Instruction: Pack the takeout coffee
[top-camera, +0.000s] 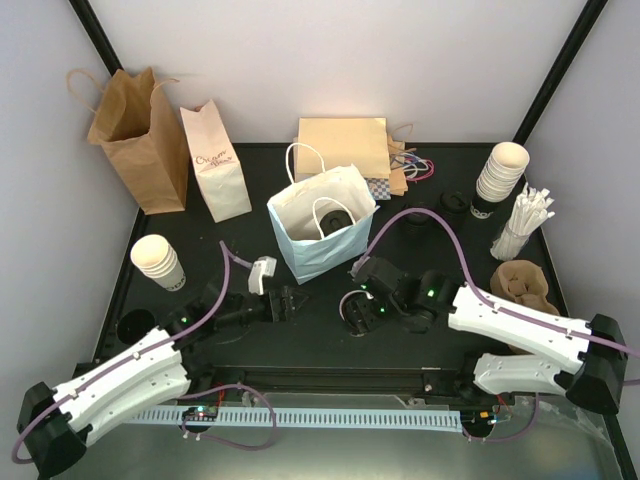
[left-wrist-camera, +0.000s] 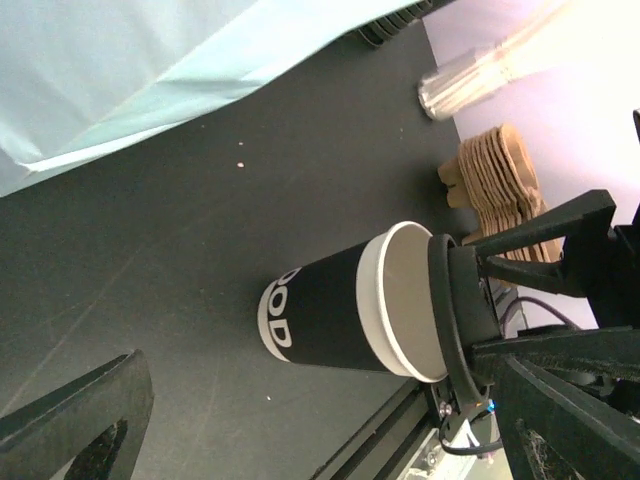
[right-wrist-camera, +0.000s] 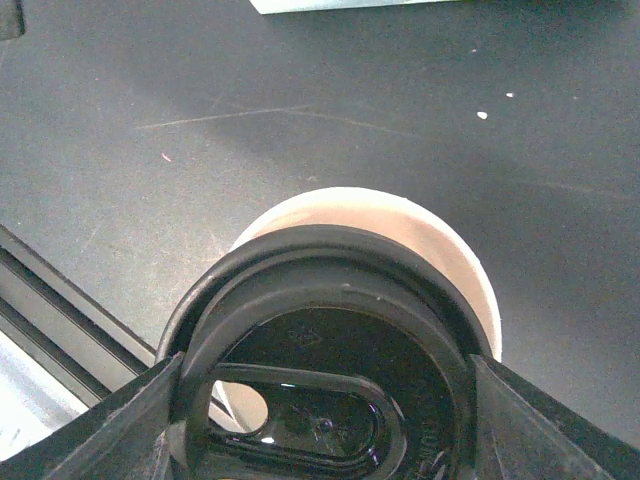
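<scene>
The takeout coffee cup (left-wrist-camera: 320, 315) stands on the black table, with a broad black band, white letters and a cream rim (right-wrist-camera: 400, 215). My right gripper (right-wrist-camera: 325, 405) is shut on a round black lid (right-wrist-camera: 320, 330), which it holds just above the cup's mouth (left-wrist-camera: 455, 310). In the top view that gripper (top-camera: 355, 305) covers the cup. To the cup's left, my left gripper (top-camera: 288, 303) stands open and apart from it, with nothing between its fingers (left-wrist-camera: 70, 425). Just behind both stands a light blue paper bag (top-camera: 320, 225), open, with something dark inside.
A brown bag (top-camera: 135, 130) and a white printed bag (top-camera: 215, 165) stand at the back left, with flat brown bags (top-camera: 345, 150) behind the blue one. Cup stacks (top-camera: 500, 175) (top-camera: 158, 262), straws (top-camera: 525, 225), brown carriers (top-camera: 520, 285) and loose lids (top-camera: 455, 203) ring the table.
</scene>
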